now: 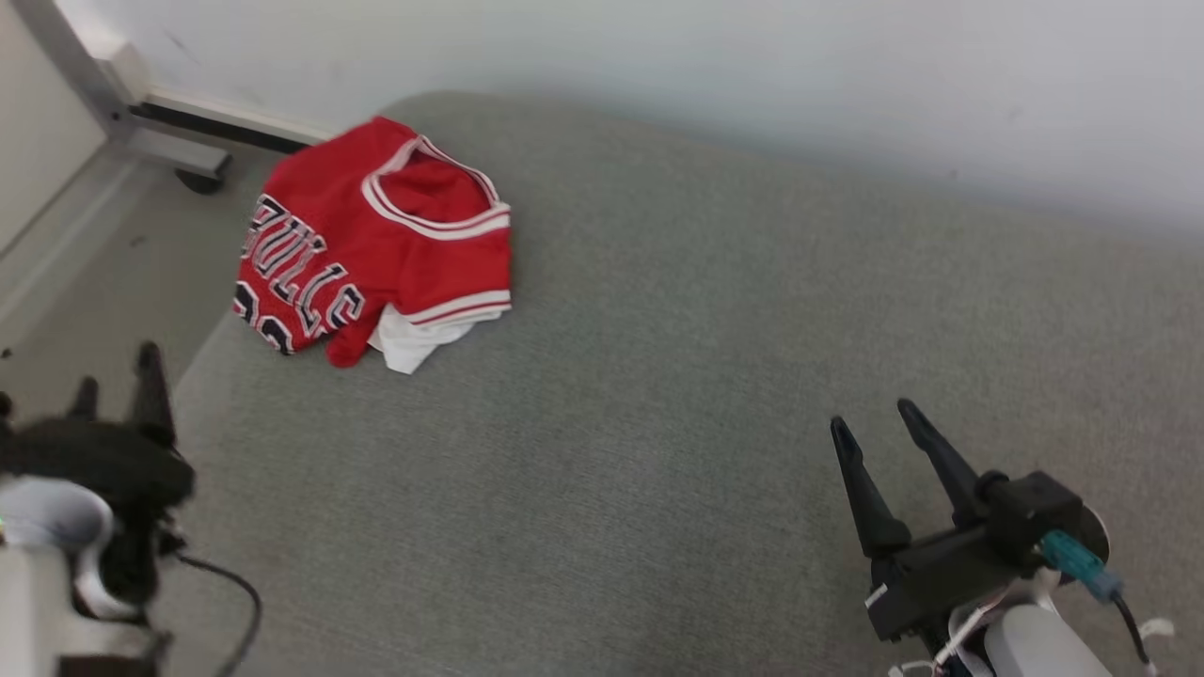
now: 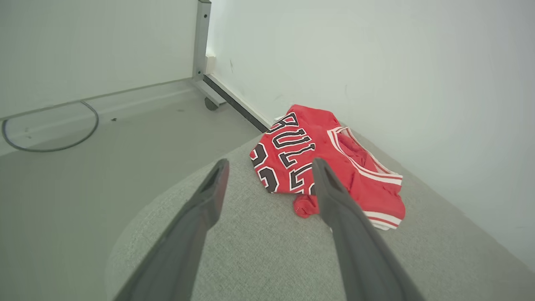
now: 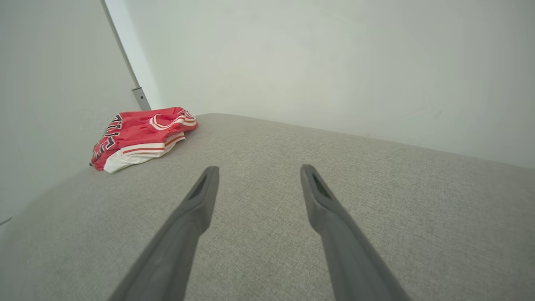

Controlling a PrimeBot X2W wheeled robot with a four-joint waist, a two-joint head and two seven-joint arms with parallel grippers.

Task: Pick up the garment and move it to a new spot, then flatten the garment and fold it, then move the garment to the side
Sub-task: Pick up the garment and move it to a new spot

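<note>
A red jersey [image 1: 376,244] with white trim and black lettering lies crumpled at the far left corner of the grey padded surface [image 1: 658,395]. My left gripper [image 1: 118,371] hovers open near the surface's left edge, well short of the jersey [image 2: 322,163], holding nothing. At the lower right my right gripper [image 1: 875,418] stands open over bare fabric, far from the jersey [image 3: 142,136]. The wrist views show each pair of fingers [image 2: 209,196] [image 3: 200,200] spread apart and empty.
A white wall [image 1: 752,66] runs along the surface's far side. Left of the surface lies grey floor [image 1: 103,282] with a metal frame leg on a caster [image 1: 193,174]. A cable [image 2: 54,142] loops on the floor.
</note>
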